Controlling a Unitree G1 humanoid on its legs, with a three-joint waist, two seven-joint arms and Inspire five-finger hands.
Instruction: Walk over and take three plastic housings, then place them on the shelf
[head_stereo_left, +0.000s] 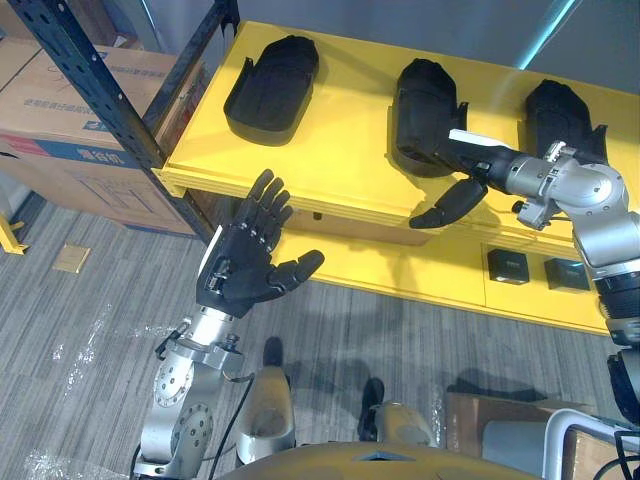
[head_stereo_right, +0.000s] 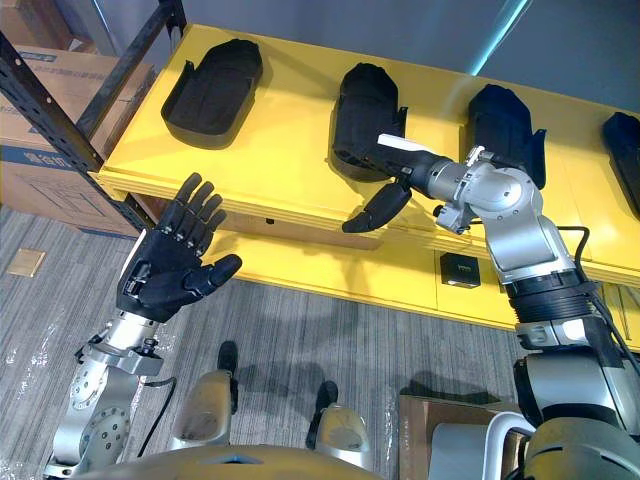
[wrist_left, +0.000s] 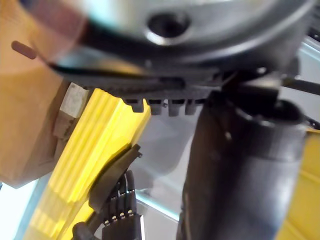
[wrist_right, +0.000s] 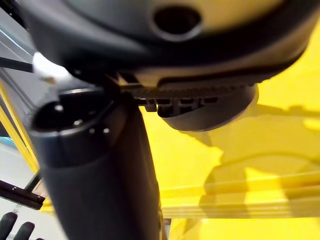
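Three black plastic housings lie in a row on the yellow shelf: a left housing, a middle housing and a right housing. A further housing shows at the shelf's far right end. My right hand reaches over the shelf's front edge to the near end of the middle housing. Its fingers lie against that housing and its thumb sticks out, away from it. My left hand hovers below the shelf's front edge, palm facing inward, fingers spread, holding nothing.
A dark metal rack upright stands at the shelf's left end, with cardboard boxes behind it. Two small black boxes sit on the lower yellow ledge. Another cardboard box rests on the grey floor at the lower right.
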